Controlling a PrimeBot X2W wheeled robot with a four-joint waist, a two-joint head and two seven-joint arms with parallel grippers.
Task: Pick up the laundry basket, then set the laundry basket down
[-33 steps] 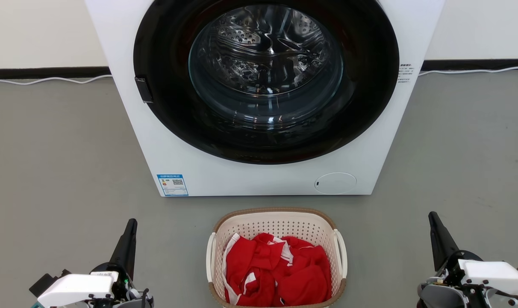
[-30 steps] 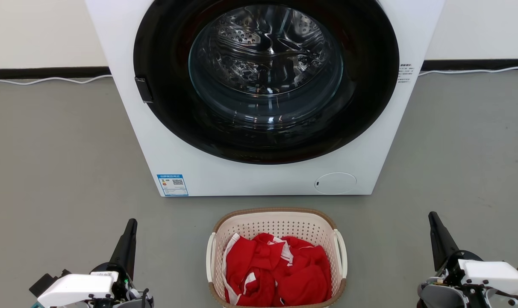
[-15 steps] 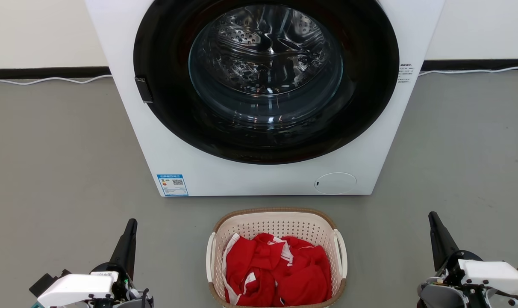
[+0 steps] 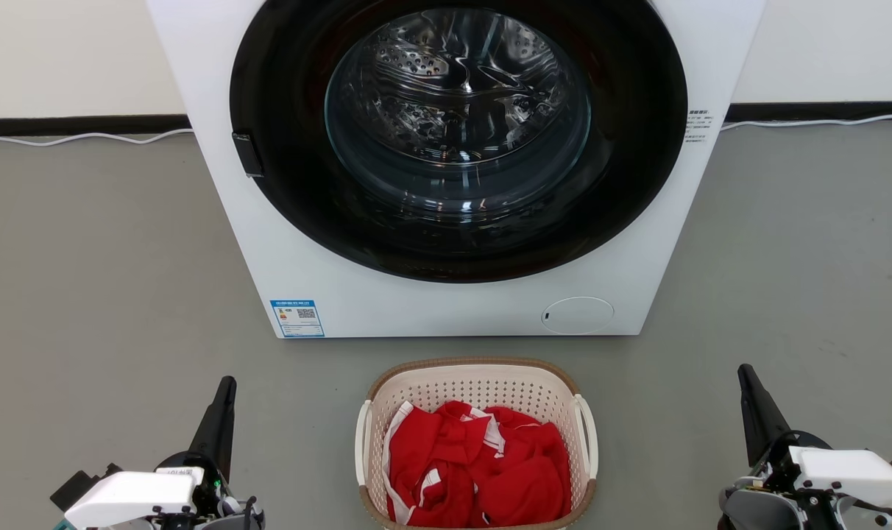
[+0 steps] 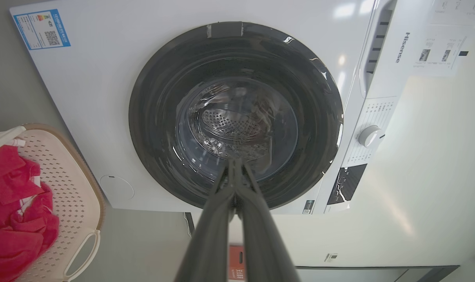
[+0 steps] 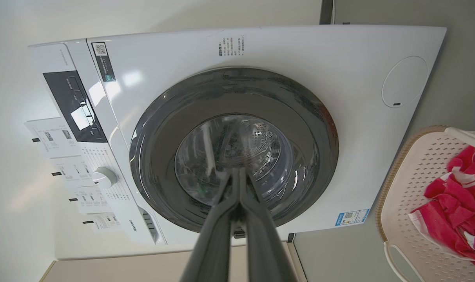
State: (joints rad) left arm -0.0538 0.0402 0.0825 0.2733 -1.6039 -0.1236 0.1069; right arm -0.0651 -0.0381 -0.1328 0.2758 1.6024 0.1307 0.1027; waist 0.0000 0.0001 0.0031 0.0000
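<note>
Laundry basket (image 4: 479, 388) front and centre: a cream, rounded-rectangular tub of perforated plastic with a brown woven-look rim. It sits on the grey floor (image 4: 85, 294) at the bottom middle of the head view, near the foot of the big white front-loading washing machine (image 4: 446, 313) that fills the upper centre. One white loop handle (image 4: 360, 442) runs down its left side and another (image 4: 588, 434) down its right, and inside lies a crumpled heap of red cloth with white trim (image 4: 483, 464). At the lower left, the left gripper (image 4: 226, 389) points up the frame, its two long dark fingers clenched tight against each other, well apart from the basket. At the lower right it's the mirror image: the right gripper (image 4: 745, 374) is pinched closed on itself too, well clear of the right-hand handle. In the left wrist view, the left gripper (image 5: 234, 166) rises from the bottom edge with its tips meeting, aimed at the machine's round dark glass door (image 5: 237, 117) and the steel drum gleaming behind it. The basket (image 5: 71, 184) sits at the lower left edge, red cloth showing. In the right wrist view, the right gripper (image 6: 237, 174) has its fingers pressed together, again lined up on the door (image 6: 233, 149), and the basket (image 6: 414, 176) is at the lower right edge. A small blue label (image 4: 296, 318) sits low on the left of the machine's front panel.
</note>
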